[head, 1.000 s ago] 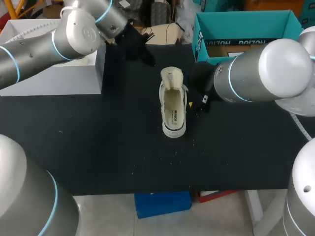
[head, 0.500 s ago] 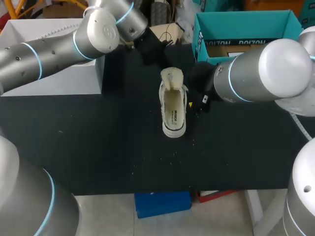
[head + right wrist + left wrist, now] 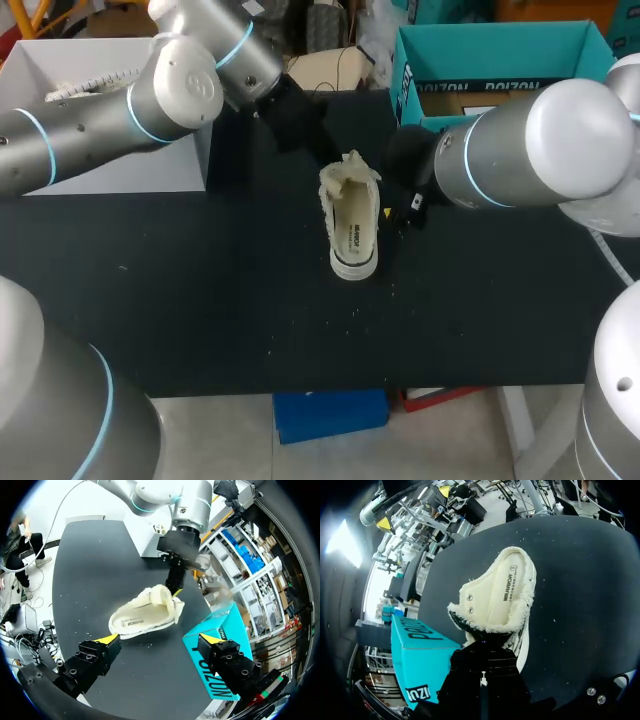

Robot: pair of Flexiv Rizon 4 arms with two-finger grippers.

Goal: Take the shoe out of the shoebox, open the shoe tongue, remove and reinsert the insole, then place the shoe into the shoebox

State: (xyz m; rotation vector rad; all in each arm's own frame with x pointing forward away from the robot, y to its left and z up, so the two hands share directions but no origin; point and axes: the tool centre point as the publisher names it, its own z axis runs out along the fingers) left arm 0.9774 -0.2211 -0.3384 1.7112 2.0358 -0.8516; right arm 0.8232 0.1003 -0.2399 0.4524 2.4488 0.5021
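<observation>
Shining evenly from overhead onto the matte black table (image 3: 200, 300), throwing barely any shadow around the pale shoe (image 3: 353, 225). Gleaming in soft highlights along the rounded shells of the left arm (image 3: 170, 80) and the right arm (image 3: 560, 140). Blazing to blown-out white past the table's far edge in both wrist views. Setting the shoe's cream lining off brightly against the dark table.

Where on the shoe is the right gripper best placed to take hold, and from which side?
Probably the shoe by its heel wall, from the robot's right. It stands sole-down with its opening bare there, the left gripper is at the tongue, and the open right gripper waits on that side.
</observation>
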